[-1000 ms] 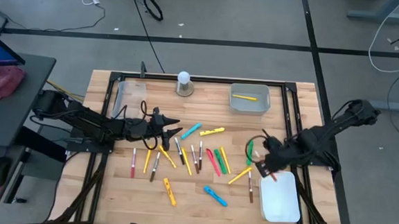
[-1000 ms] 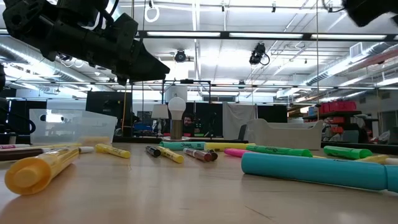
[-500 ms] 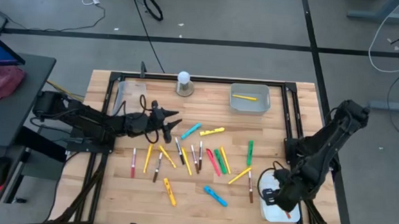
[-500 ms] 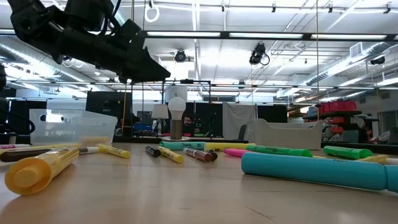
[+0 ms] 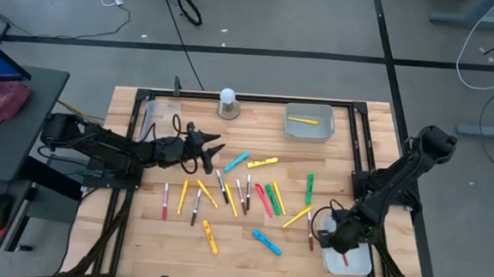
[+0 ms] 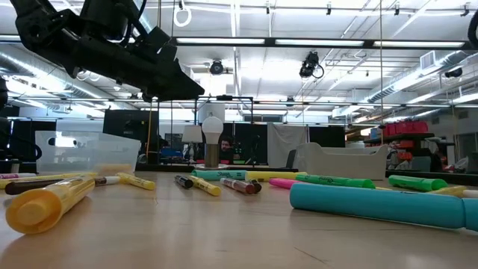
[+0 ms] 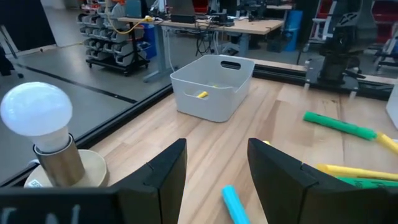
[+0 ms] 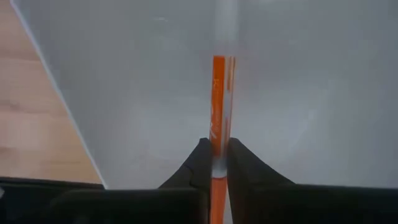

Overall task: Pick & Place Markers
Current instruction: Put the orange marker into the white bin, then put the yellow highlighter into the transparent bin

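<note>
Several markers in yellow, green, light blue, red and brown lie flat and scattered on the wooden table; in the low view they show as a row. My right gripper stands over the white tray at the table's near right and is shut on an orange marker. My left gripper hovers open above the table's left middle, just off the markers' far-left end. The left wrist view shows its fingers apart, and the low view shows it clear of the table. My right gripper pinches the orange marker between its two fingers, on the orange body. The marker lies along the fingers and sticks out past their tips, its orange end pointing down into the white tray. Whether that end touches the tray floor, I cannot tell.
A grey bin with one yellow marker inside stands at the far right, also in the left wrist view. A clear tray sits far left. A white bulb on a round base stands at the far middle. Bare wood lies along the near edge.
My right gripper has swung from beside the green marker at the right middle toward the near edge, carrying the orange marker, and now stands over the white tray. My left gripper has drifted a little toward the far edge, still open.
</note>
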{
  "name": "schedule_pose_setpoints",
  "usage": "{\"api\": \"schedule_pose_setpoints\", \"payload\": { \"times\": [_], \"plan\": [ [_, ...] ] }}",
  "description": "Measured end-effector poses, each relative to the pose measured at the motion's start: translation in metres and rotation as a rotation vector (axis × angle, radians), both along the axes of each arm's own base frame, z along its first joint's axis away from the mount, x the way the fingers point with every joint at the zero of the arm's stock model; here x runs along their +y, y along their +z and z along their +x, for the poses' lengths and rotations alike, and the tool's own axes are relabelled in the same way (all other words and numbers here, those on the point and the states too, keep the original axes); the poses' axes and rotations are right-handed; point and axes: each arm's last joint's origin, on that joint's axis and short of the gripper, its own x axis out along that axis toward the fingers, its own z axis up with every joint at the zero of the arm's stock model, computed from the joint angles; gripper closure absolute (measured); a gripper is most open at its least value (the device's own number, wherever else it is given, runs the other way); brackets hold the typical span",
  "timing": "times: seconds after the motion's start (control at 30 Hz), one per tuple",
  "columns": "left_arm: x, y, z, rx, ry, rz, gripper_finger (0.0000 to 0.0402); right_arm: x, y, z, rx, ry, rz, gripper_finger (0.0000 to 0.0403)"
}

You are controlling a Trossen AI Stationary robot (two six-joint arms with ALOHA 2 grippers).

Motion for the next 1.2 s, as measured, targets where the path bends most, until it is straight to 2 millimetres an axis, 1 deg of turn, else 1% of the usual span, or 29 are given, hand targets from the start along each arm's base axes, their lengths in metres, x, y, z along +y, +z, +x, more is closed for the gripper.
{"api": "schedule_pose_setpoints", "payload": {
  "times": [0.13, 0.43, 0.57, 0.7, 0.87, 1.0, 1.2],
  "plan": [
    [0.0, 0.0, 0.0, -0.01, 0.002, -0.017, 0.0225, -0.005, -0.012, -0.004, -0.008, -0.006, -0.014, 0.0378],
    [0.0, 0.0, 0.0, -0.01, 0.003, -0.018, 0.0225, -0.009, -0.015, -0.007, 0.012, 0.014, -0.044, 0.0344],
    [0.0, 0.0, 0.0, -0.011, 0.003, -0.018, 0.0225, -0.012, -0.016, -0.009, 0.009, 0.03, -0.091, 0.0329],
    [0.0, 0.0, 0.0, -0.013, 0.003, -0.022, 0.0225, -0.014, -0.017, -0.009, -0.025, 0.063, -0.13, 0.0303],
    [0.0, 0.0, 0.0, -0.015, 0.004, -0.024, 0.0225, -0.015, -0.017, -0.01, -0.06, 0.134, -0.145, 0.0258],
    [0.0, 0.0, 0.0, -0.02, 0.005, -0.031, 0.0225, -0.017, -0.01, -0.009, -0.136, 0.177, -0.161, 0.0228],
    [0.0, 0.001, 0.0, -0.03, 0.006, -0.04, 0.0225, -0.019, 0.02, -0.005, -0.328, 0.195, -0.202, 0.0213]
  ]
}}
